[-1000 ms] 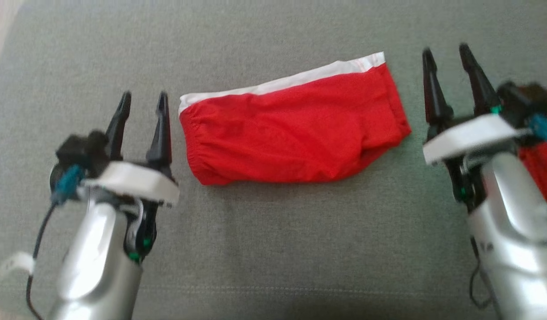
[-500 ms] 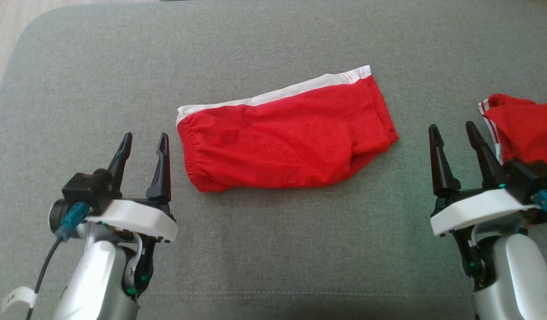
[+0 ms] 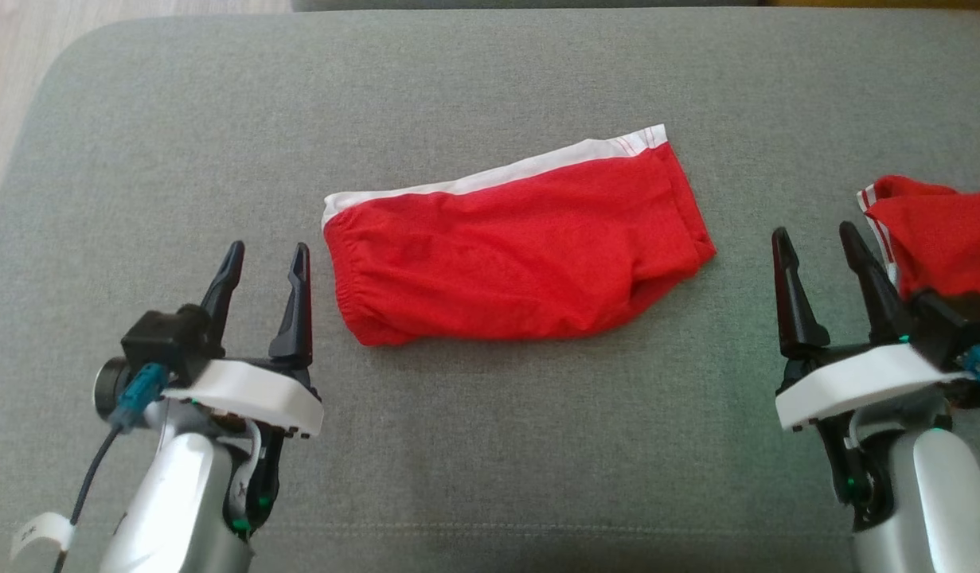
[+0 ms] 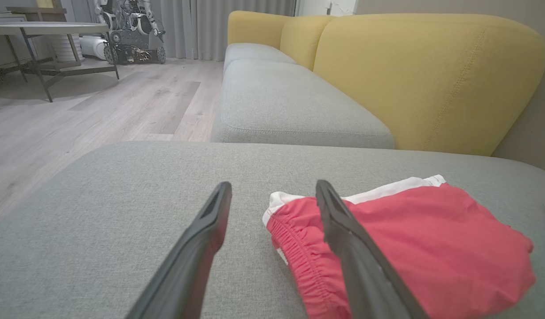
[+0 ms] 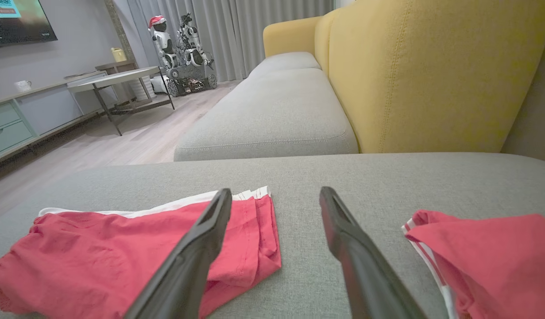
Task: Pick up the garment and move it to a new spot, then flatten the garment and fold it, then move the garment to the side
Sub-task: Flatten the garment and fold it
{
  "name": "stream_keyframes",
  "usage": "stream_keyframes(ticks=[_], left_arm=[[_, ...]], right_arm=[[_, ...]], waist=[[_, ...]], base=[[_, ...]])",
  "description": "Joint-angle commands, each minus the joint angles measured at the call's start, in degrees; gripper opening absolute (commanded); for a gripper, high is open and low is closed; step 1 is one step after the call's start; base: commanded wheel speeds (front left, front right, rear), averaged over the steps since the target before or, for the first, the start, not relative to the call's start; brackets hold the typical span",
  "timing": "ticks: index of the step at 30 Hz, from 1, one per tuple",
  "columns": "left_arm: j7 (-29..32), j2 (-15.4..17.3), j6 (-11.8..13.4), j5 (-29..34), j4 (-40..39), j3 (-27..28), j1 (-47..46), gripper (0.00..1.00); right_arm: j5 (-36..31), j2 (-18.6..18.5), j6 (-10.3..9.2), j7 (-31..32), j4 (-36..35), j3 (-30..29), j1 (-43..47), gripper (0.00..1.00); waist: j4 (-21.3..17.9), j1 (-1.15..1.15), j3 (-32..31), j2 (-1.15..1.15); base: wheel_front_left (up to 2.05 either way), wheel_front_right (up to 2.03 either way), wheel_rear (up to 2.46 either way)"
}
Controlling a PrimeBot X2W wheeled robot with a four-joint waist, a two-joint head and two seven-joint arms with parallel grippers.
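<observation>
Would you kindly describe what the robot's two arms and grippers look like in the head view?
The left gripper and right gripper each have two long, tapered black fingers rising from a white plate on a silver forearm. A teal connector sits beside each; the left one trails a dark cable carrying a white tag.

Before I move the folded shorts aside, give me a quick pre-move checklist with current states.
1. Left gripper open and empty: ok.
2. Right gripper open and empty: ok.
3. Red shorts folded, lying flat on the grey cushion: ok.
4. Shorts apart from both grippers: ok.
5. Robot's right side free for placing: not ok, a second red garment lies there.
6. Layers underneath the fold tidy: cannot tell.
</observation>
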Motion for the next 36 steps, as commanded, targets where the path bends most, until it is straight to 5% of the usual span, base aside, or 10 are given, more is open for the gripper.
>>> stream_keyframes(ticks=[1,13,26,34,35,36], left_arm=[[0.1,1.5,0.2,0.4,-1.7,2.0,-1.1,1.0],[0.0,1.1,0.2,0.5,-2.0,0.7,-3.5,1.0],[-1.2,-0.7,-1.1,0.4,0.7,-1.0,-7.5,1.0],[-1.8,-0.6,-1.4,0.2,1.7,-0.8,-8.0,1.0],[-1.8,-0.6,-1.3,0.2,1.8,-0.8,-8.0,1.0],[-1.8,-0.6,-1.3,0.2,1.8,-0.8,-8.0,1.0]], right_arm=[[-0.4,0.1,-0.05,0.1,-2.2,1.0,-0.9,1.0],[-1.4,-1.4,-0.05,1.0,3.1,2.2,-9.7,1.0],[-5.2,-1.6,-0.05,1.9,33.5,5.4,-24.4,1.0],[-5.6,-0.1,-0.05,1.3,44.8,5.2,-27.2,1.0],[-5.2,0.1,-0.05,1.4,45.7,5.4,-27.3,0.42],[-5.2,0.1,-0.05,1.4,45.7,5.4,-27.3,0.42]], waist=[[0.1,0.0,0.0,0.0],[1.3,0.0,2.8,0.0],[3.8,0.0,6.4,0.0],[4.1,0.0,6.9,0.0],[4.1,0.0,6.9,0.0],[4.1,0.0,6.9,0.0]], base=[[0.0,0.0,0.0],[0.0,0.0,0.0],[0.0,0.0,0.0],[0.0,0.0,0.0],[0.0,0.0,0.0],[0.0,0.0,0.0]])
